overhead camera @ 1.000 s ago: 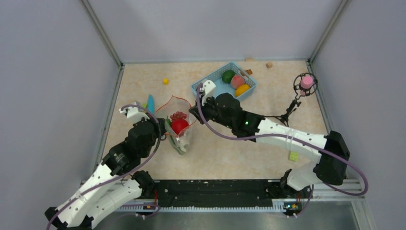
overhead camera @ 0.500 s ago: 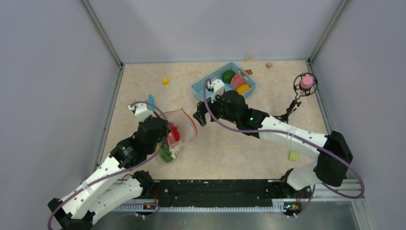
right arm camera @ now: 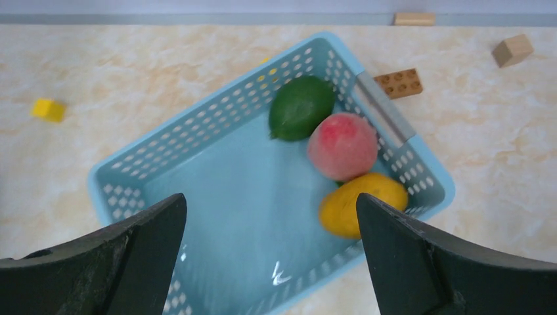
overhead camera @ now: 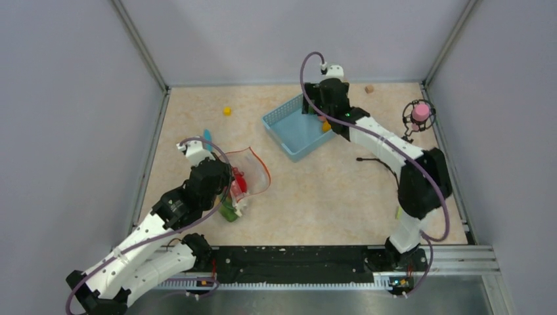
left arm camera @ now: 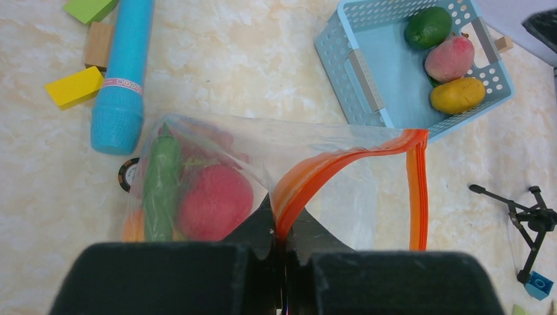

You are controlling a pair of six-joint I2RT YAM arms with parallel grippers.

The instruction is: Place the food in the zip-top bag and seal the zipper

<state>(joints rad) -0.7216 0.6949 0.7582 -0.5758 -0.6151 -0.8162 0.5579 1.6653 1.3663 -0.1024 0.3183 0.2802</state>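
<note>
Progress check: zip-top bag partly filled, zipper not shut

Nearest the bases, the left gripper is pinched tight on the thin orange-red zipper strip, and the crinkly clear bag's mouth gapes open over the marbled tabletop. Inside I can make out a round red tomato and a long green chili, plus something orange underneath that's hard to tell. Further out, the right gripper hangs spread wide over the light-blue mesh basket, holding nothing. A green fruit, a pink peach and a smooth yellow mango sit bunched in its corner. I'd guess roughly halfway: three pieces left, then sealing.
</note>
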